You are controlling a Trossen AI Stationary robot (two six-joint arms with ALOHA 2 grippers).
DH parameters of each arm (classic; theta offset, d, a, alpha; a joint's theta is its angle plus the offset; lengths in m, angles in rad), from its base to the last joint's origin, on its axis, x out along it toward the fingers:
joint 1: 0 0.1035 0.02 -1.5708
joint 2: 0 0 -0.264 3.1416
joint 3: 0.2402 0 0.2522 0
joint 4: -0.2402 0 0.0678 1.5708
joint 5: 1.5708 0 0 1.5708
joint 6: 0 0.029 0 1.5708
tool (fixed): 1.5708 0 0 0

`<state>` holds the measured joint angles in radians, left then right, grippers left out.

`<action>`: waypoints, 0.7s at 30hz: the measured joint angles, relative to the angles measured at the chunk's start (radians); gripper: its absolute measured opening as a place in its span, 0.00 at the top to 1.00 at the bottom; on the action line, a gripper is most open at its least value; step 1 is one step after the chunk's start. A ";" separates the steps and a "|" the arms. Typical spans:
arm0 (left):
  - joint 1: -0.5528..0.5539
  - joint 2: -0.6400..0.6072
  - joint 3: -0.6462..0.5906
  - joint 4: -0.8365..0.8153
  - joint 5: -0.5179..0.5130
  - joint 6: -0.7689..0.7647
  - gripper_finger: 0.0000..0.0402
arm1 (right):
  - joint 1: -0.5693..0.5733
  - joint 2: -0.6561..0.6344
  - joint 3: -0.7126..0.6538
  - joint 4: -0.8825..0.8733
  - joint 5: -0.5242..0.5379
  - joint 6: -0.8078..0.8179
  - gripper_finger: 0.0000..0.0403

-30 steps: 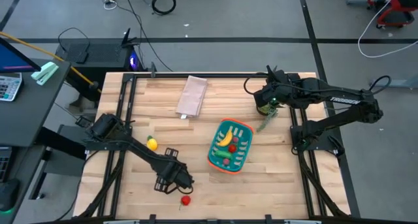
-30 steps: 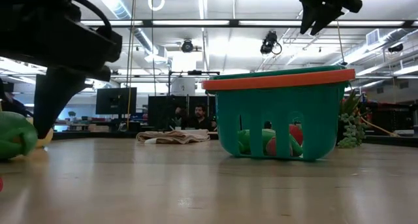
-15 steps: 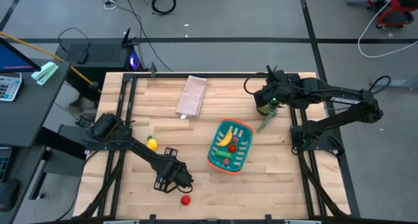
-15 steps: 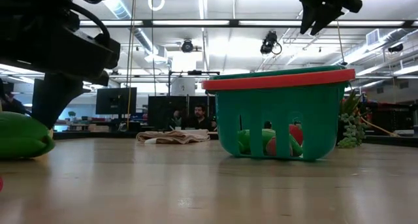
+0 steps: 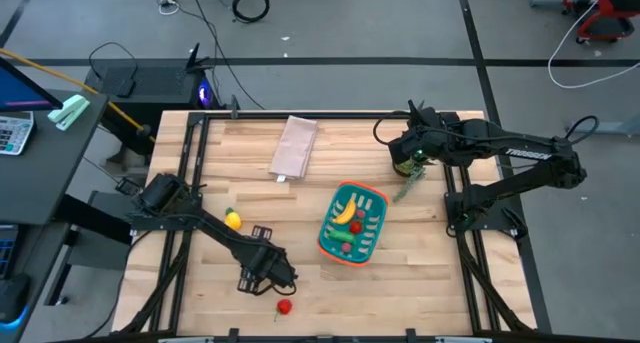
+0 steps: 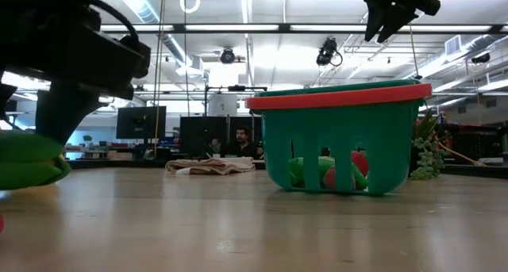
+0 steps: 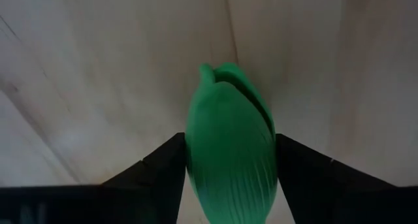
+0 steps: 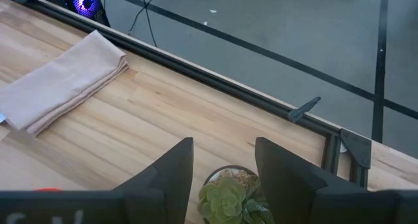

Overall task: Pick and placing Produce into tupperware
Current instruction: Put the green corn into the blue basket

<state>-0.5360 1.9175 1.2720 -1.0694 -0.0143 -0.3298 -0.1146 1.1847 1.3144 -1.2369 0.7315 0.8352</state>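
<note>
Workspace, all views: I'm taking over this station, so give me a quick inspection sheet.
Surface: wooden table, dry, no spills seen.
Job's things: teal basket holds a banana and red and green pieces; lemon and red tomato lie loose; green pod sits between the left gripper's fingers.
Clutter: folded cloth; potted plant.
Grippers: left gripper low at the near edge; right gripper open above the plant.
Cables: coils on the floor.
Surroundings: person seated beyond the table.
</note>
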 joint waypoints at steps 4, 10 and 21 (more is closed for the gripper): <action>0.019 0.000 0.053 -0.030 0.000 0.000 0.44 | 0.000 0.000 0.000 0.000 0.000 0.000 0.57; 0.076 0.000 0.186 -0.059 -0.001 0.001 0.47 | 0.000 0.000 0.000 0.000 0.000 0.000 0.57; 0.214 0.000 0.529 -0.112 -0.083 0.057 0.46 | 0.000 0.000 0.000 0.000 0.000 0.000 0.57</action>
<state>-0.3220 1.9179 1.8014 -1.1813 -0.0969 -0.2724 -0.1149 1.1847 1.3144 -1.2369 0.7315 0.8352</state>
